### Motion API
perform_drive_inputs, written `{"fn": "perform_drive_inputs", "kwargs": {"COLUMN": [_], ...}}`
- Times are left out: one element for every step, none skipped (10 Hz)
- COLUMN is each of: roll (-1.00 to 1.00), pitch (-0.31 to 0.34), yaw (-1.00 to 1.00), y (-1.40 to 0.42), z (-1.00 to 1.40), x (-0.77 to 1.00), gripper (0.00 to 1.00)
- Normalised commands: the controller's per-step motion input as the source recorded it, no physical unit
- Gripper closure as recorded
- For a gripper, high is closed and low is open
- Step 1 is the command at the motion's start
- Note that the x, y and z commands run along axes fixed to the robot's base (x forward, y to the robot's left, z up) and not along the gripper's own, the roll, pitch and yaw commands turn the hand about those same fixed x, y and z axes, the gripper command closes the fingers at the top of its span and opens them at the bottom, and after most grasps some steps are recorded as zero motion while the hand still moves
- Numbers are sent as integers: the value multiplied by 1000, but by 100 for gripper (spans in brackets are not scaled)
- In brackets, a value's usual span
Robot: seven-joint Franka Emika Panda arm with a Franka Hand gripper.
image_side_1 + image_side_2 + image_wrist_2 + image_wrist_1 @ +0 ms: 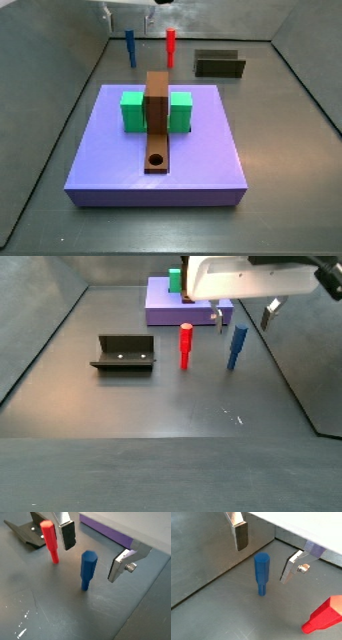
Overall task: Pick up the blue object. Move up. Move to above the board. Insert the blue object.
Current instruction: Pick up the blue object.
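**Open jaws around the blue peg, nothing gripped**

Reading a side view from left to right, you have the fixture (123, 354) on the table (160, 406) at the far left, then the red peg (186, 346) standing upright, then the blue peg (238, 347) just beside it, also upright on the table. The gripper (245, 314) hangs over the blue peg, close to the right wall.

In a wrist view your jaws stand wide open: one finger (67, 535) on one side of the blue peg (87, 570), the other finger (121, 566) on the opposite side, neither touching it. The peg's top sits level with the fingertips, and nothing is held. The red peg (49, 541) stands near the first finger, with the fixture (28, 534) behind it. The edge of the purple slab (110, 533) runs close behind the jaws.

In the other side view, the board (158, 124) lies along the slab (201, 160), its hole (156, 160) near the close end, green blocks (132, 110) flanking it. Both pegs stand well apart from it, beyond the slab's far end.
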Motion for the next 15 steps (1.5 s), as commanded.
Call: {"fn": "perform_drive_inputs", "kwargs": {"roll": [0, 0, 0, 0, 67, 0, 0, 0, 0, 0, 0, 0, 0, 0, 0], "pitch": [0, 0, 0, 0, 30, 0, 0, 0, 0, 0, 0, 0, 0, 0, 0], "yaw": [3, 0, 0, 0, 0, 0, 0, 0, 0, 0, 0, 0, 0, 0, 0], "y": [11, 0, 0, 0, 0, 0, 0, 0, 0, 0, 0, 0, 0, 0, 0], "z": [-229, -169, -174, -151, 0, 0, 0, 0, 0, 0, 0, 0, 0, 0, 0], "x": [0, 0, 0, -3, 0, 0, 0, 0, 0, 0, 0, 0, 0, 0, 0], "gripper": [0, 0, 0, 0, 0, 0, 100, 100, 100, 100, 100, 100, 100, 100, 100]}}
